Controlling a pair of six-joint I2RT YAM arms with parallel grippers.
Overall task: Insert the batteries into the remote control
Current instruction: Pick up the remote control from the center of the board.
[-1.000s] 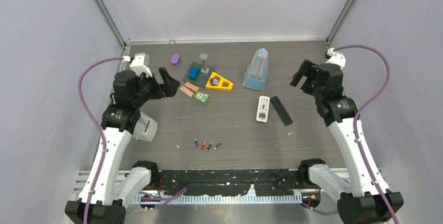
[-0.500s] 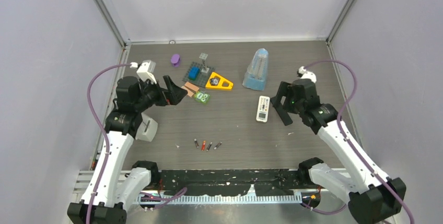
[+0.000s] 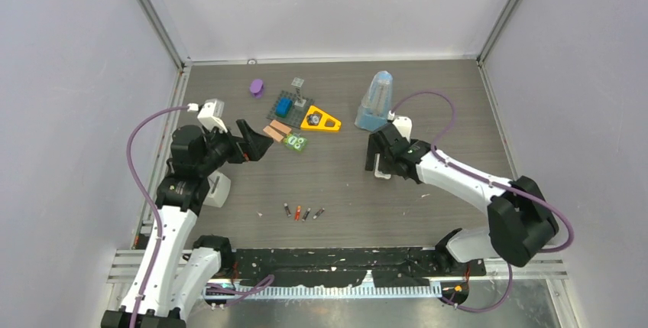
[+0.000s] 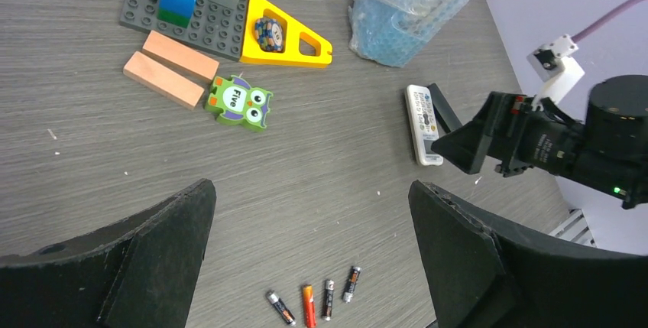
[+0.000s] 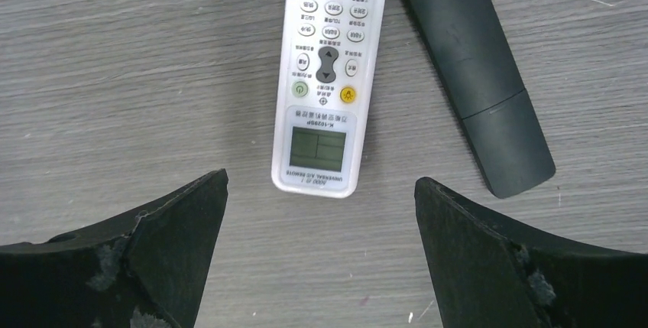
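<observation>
The white remote control lies face up on the table, its screen end toward my right gripper. That gripper is open and hovers just above it, its fingers straddling the screen end without touching. It also shows in the top view, where it covers most of the remote. The remote also shows in the left wrist view. Four batteries lie in a loose row near the front edge, also in the left wrist view. My left gripper is open and empty, well above the table.
A flat black strip lies just right of the remote. At the back are a blue bubble-wrap bag, a yellow triangle, a grey brick plate, wooden blocks, an owl card and a purple piece.
My right arm has swung left and down from the right side to just over the remote. My left gripper has shifted slightly right and stays open.
</observation>
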